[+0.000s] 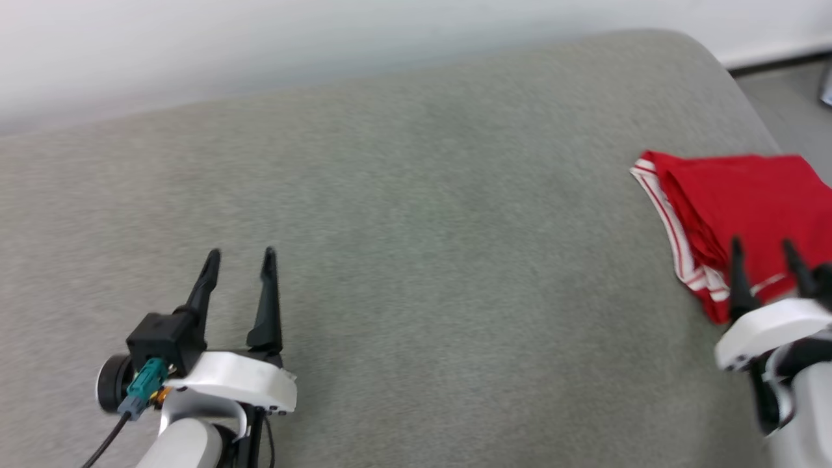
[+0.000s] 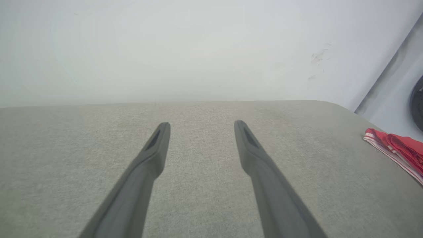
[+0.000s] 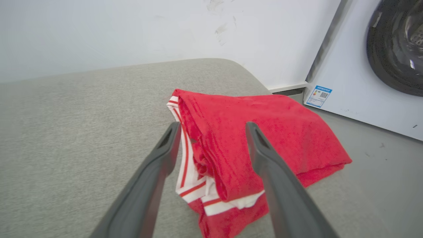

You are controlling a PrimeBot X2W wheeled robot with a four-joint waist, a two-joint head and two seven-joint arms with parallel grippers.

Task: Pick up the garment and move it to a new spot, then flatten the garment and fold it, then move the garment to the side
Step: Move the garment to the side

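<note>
Folded red garment [image 1: 747, 195] on grey cushion [image 1: 416, 227], right jaws spread near it, left jaws spread

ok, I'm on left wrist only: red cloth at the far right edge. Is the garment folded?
Observer: Yes, the red garment lies folded, striped trim along one side.
Operator: Right pincer holding it?
Observer: No, the right pincer is open, its fingers spread over the cloth.
Operator: Dark curve past the garment?
Observer: Door of a white washing machine standing on the floor.
</note>
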